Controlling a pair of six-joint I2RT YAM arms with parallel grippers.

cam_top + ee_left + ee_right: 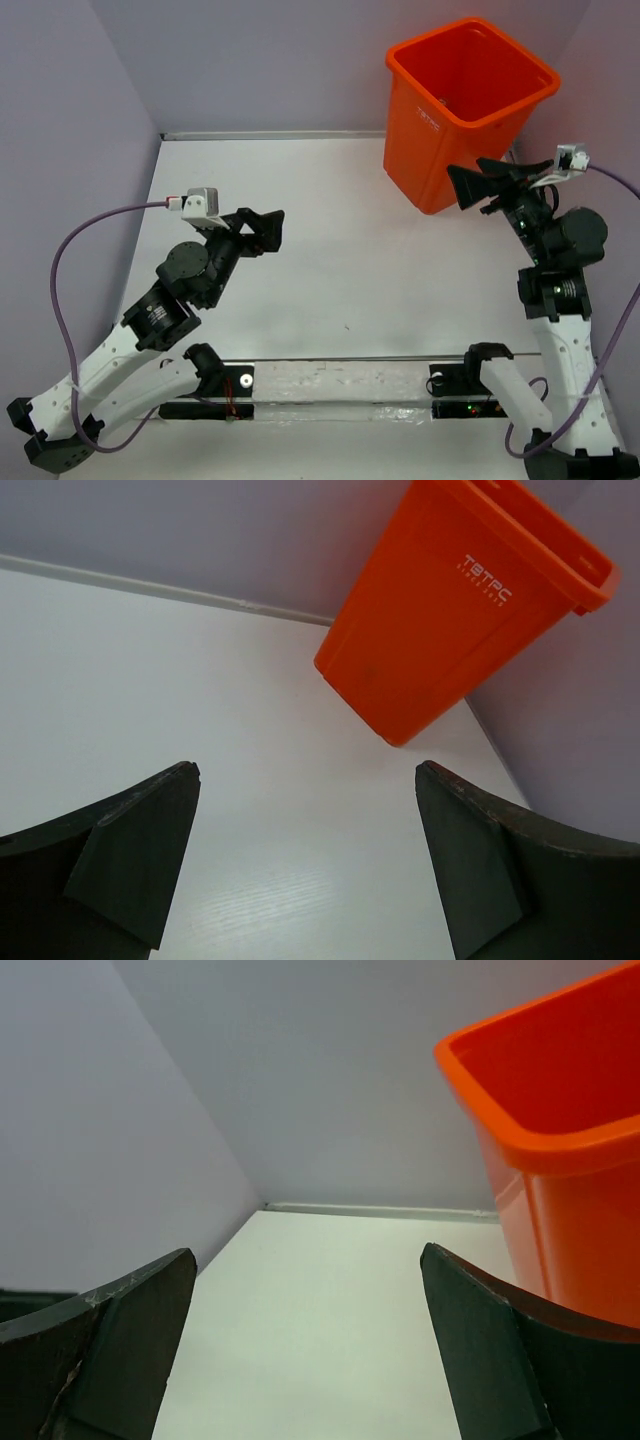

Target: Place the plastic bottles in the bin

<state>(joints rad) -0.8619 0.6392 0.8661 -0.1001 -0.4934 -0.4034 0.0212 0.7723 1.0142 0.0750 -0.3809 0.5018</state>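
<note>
The orange bin [465, 110] stands at the far right of the white table; it also shows in the left wrist view [450, 610] and at the right edge of the right wrist view [560, 1170]. No plastic bottles show on the table in any view; whether any lie inside the bin is hidden. My left gripper [272, 232] is open and empty over the table's left half. My right gripper [470, 188] is open and empty, right beside the bin's near wall. Both wrist views show only bare table between the fingers.
Lilac walls close the table on the left [70, 150], at the back and on the right. The arm bases and a metal rail [340, 385] run along the near edge. A purple cable [65, 290] loops by the left arm.
</note>
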